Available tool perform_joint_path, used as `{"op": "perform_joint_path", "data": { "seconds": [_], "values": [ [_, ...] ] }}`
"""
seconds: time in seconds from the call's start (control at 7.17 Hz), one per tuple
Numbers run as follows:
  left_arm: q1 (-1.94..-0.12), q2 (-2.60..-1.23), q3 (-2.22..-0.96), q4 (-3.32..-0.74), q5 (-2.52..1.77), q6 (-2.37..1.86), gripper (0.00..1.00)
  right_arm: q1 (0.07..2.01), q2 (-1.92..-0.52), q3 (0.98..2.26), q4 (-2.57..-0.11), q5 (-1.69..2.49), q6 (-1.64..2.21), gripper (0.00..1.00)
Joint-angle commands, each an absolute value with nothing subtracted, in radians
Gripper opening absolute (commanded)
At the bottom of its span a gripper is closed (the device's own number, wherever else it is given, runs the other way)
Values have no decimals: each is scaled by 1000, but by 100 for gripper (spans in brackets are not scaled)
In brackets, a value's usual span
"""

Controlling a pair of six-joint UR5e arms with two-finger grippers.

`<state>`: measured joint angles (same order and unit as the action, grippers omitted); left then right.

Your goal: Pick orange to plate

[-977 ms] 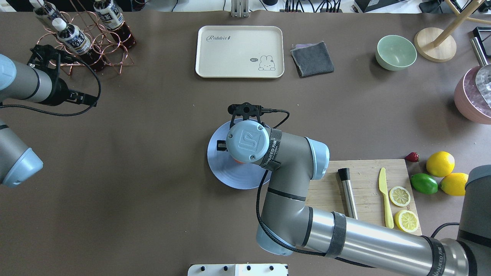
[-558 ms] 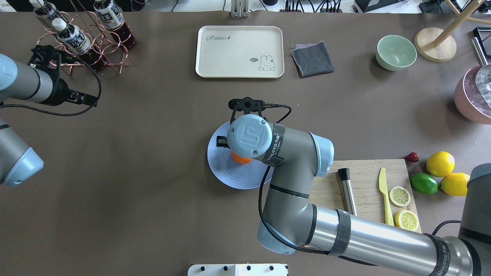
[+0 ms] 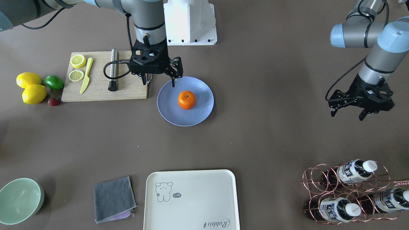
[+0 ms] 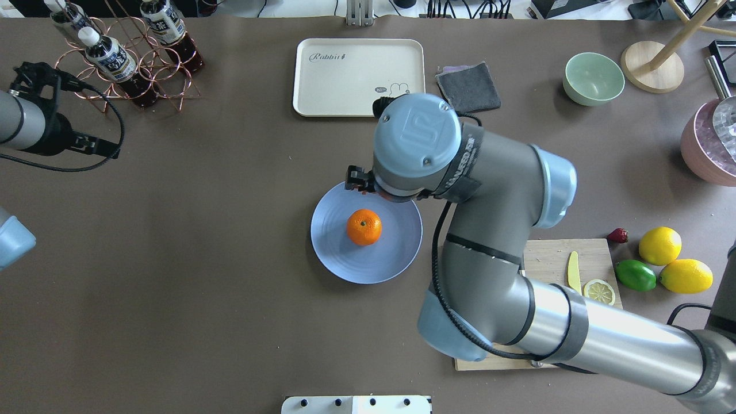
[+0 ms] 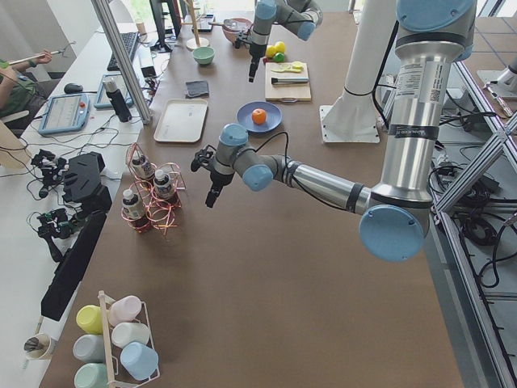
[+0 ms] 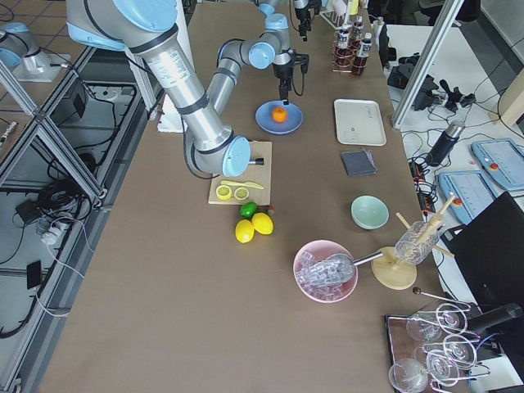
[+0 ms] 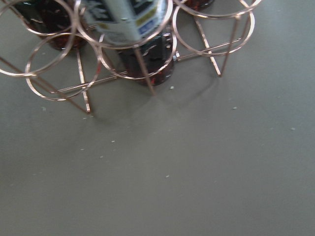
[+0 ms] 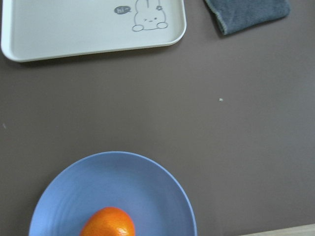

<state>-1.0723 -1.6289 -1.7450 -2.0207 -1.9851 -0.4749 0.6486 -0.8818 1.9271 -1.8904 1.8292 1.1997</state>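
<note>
The orange rests free at the middle of the light-blue plate, stem dimple up. My right gripper hangs open and empty above the plate's edge nearest the tray, apart from the fruit. From overhead its wrist hides most of it; only one finger peeks out. The right wrist view shows the orange at the bottom edge on the plate. My left gripper hovers open and empty far off, near the bottle rack.
A cream tray, a grey cloth and a green bowl lie beyond the plate. A cutting board carries lemon slices, a knife and a metal muddler. Lemons and a lime sit right. A copper bottle rack stands far left.
My right gripper has lifted off the orange and drawn back and up, leaving the fruit uncovered on the plate. The left arm has shifted slightly left.
</note>
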Motion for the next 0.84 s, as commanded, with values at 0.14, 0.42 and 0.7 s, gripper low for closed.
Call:
{"op": "perform_joint_path", "data": {
  "seconds": [0.14, 0.42, 0.7],
  "values": [
    [-1442, -1562, -1753, -1788, -2112, 72, 98, 1059, -1231, 2049, -1919, 2150, 588, 100],
    [-1526, -1539, -1737, -1723, -2216, 120, 98, 1354, -1446, 2014, -1919, 2319, 250, 100],
    [-1526, -1502, -1721, -1727, -2226, 121, 98, 1567, -1502, 1875, -1919, 2338, -18, 100]
  ]
}}
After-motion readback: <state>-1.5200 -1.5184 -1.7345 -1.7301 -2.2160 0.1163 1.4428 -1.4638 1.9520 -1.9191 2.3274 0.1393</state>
